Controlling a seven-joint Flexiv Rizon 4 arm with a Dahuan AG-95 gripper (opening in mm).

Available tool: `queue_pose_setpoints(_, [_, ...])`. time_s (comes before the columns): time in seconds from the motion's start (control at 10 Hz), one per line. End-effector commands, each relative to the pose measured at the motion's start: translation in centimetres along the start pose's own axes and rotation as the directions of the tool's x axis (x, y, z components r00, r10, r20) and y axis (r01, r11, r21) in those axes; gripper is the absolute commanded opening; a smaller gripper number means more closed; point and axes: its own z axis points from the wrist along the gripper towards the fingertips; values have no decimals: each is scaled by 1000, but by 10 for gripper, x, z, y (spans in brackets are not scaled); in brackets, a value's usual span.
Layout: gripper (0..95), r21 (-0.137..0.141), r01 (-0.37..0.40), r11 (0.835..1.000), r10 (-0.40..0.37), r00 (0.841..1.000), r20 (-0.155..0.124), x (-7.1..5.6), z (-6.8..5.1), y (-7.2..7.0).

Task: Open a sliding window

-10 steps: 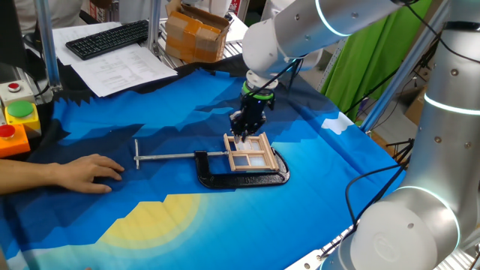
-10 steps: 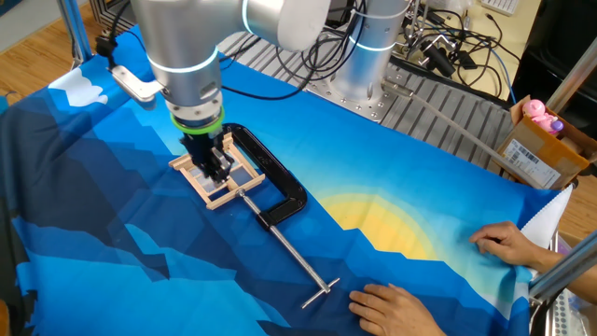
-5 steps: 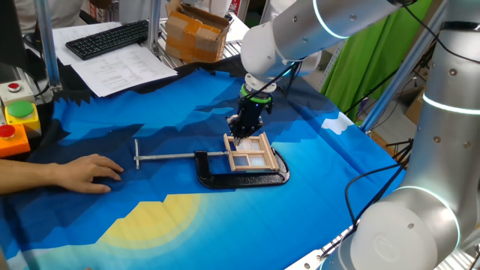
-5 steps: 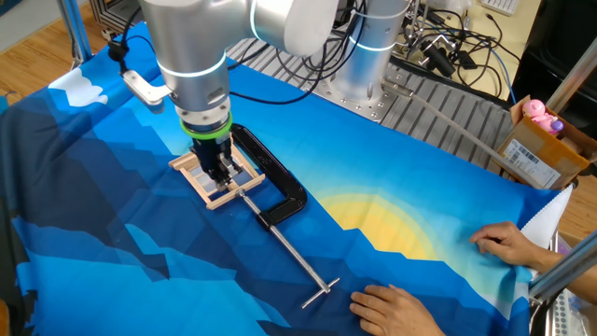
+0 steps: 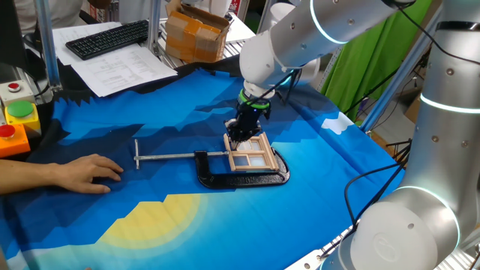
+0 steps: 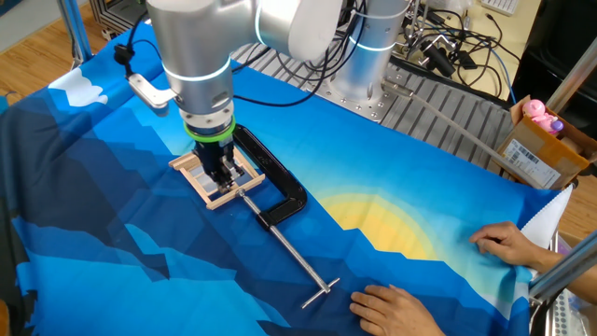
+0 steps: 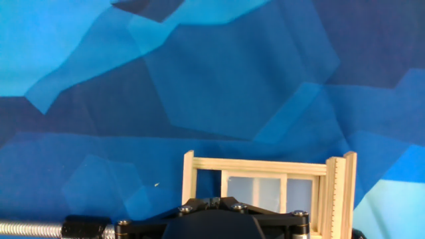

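The sliding window (image 5: 250, 155), a small tan wooden frame with pale-blue panes, lies flat on the blue cloth, held in a black C-clamp (image 5: 241, 179). It also shows in the other fixed view (image 6: 193, 174) and the hand view (image 7: 268, 166). There the pane sits toward the right of the frame, and a narrow gap at the left shows bare cloth. My gripper (image 5: 238, 140) points straight down with its fingers together, tips on the window's far-left part. In the hand view the gripper (image 7: 212, 199) is shut and holds nothing.
The clamp's long screw bar (image 5: 172, 157) runs left toward a person's hand (image 5: 75, 172) on the cloth. In the other fixed view one hand rests near the bar's T-handle (image 6: 317, 294), the other farther right. A button box (image 5: 16, 120), keyboard (image 5: 109, 37) and cardboard box (image 5: 196, 31) stand beyond the cloth.
My gripper has shifted a little along the window, leftward in one fixed view, and stays low on it. The clamp and the hands have not moved.
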Motion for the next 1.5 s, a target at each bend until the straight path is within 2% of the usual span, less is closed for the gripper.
queue_pose_setpoints(0.1, [0, -2, -1, 1000, 1, 1000, 1, 1, 0, 0])
queue_pose_setpoints(0.3, [0, 8, 4, 1000, -4, 1000, 7, 1, 0, -1])
queue_pose_setpoints(0.6, [0, 41, 37, 998, -38, 999, 19, -1, 2, -7])
queue_pose_setpoints(0.7, [190, 48, 43, 998, -44, 999, 23, -1, 3, -9])
queue_pose_setpoints(1.1, [190, 56, 73, 996, -75, 997, 25, -4, 4, -22])
queue_pose_setpoints(1.5, [190, 57, 75, 995, -77, 997, 21, -4, 2, -22])
